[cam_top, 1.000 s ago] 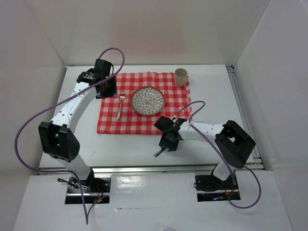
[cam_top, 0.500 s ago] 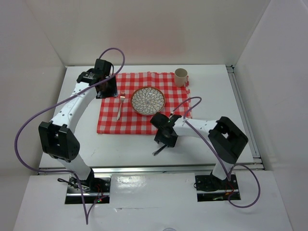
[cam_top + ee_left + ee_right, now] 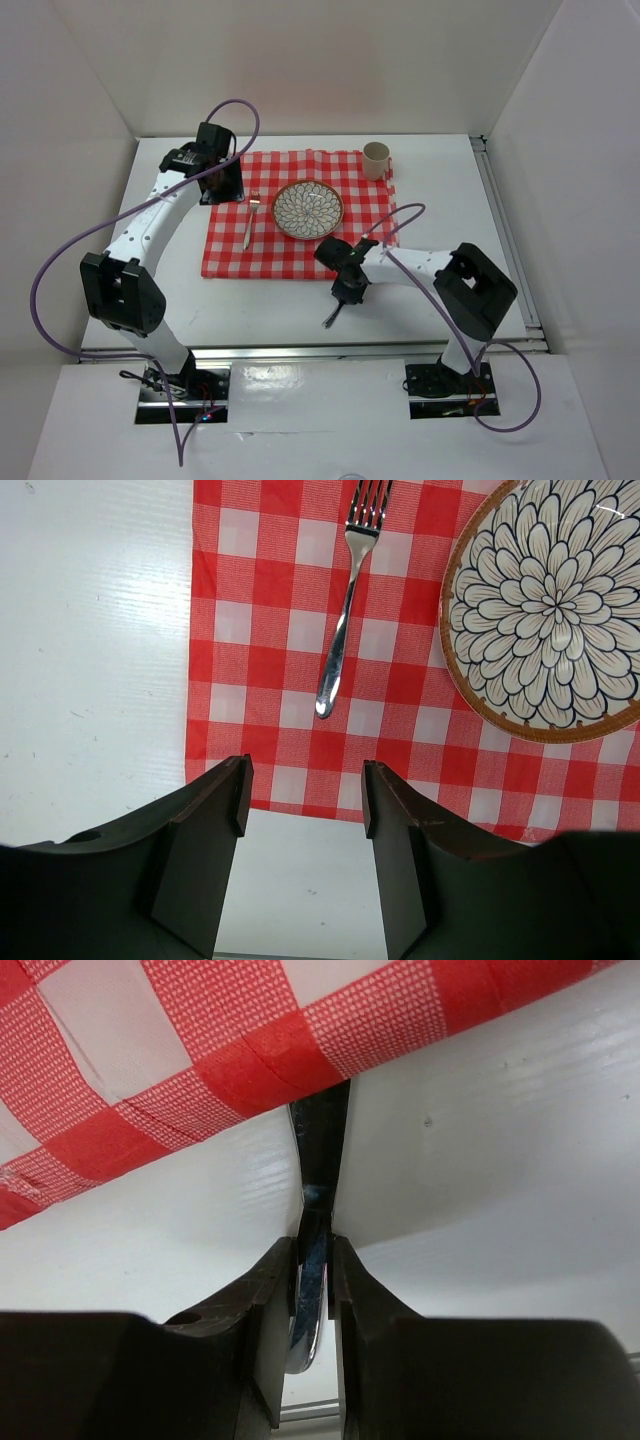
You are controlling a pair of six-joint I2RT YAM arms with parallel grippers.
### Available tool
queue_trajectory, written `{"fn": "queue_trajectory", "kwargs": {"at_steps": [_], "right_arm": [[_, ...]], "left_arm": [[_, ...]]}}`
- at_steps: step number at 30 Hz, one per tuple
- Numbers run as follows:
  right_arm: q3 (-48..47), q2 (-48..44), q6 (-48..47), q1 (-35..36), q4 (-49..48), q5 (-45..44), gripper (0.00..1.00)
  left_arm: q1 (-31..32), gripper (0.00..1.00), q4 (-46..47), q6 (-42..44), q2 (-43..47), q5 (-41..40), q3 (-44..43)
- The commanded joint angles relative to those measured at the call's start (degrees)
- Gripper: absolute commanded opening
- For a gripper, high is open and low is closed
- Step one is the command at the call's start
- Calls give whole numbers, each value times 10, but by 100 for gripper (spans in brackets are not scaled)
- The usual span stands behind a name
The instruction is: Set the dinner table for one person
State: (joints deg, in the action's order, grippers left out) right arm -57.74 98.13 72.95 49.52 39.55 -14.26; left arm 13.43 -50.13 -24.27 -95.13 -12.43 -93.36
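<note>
Between the right gripper's (image 3: 313,1247) clamped fingers (image 3: 268,1295) sits a metal utensil (image 3: 320,1150); beyond the left gripper's (image 3: 305,780) parted fingers (image 3: 205,830), a fork (image 3: 345,610).

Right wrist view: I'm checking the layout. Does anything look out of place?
The utensil in the right gripper is held flat, its far end meeting the cloth hem, possibly tucked under it. Nothing else stands out.

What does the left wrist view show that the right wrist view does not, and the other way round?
Only the left wrist view: a fork and a patterned plate on the checked cloth, and the left gripper, fingers apart and empty. Only the right wrist view: the right gripper, fingers shut on a shiny metal utensil of unclear kind. Both: the checked cloth on the white dinner table.
</note>
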Motion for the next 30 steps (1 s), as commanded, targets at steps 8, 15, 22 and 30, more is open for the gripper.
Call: {"fn": "queue_trajectory", "kwargs": {"at_steps": [8, 15, 22, 30], "right_arm": [[140, -93, 55, -39, 55, -21, 6], [180, -199, -6, -125, 66, -34, 5], [180, -230, -98, -242, 49, -39, 3], [131, -241, -148, -258, 57, -64, 0]], "left_arm": [[3, 64, 0, 2, 10, 5, -11], [14, 64, 0, -3, 5, 10, -11], [25, 64, 0, -9, -1, 10, -16], [30, 64, -5, -9, -6, 5, -22]]}}
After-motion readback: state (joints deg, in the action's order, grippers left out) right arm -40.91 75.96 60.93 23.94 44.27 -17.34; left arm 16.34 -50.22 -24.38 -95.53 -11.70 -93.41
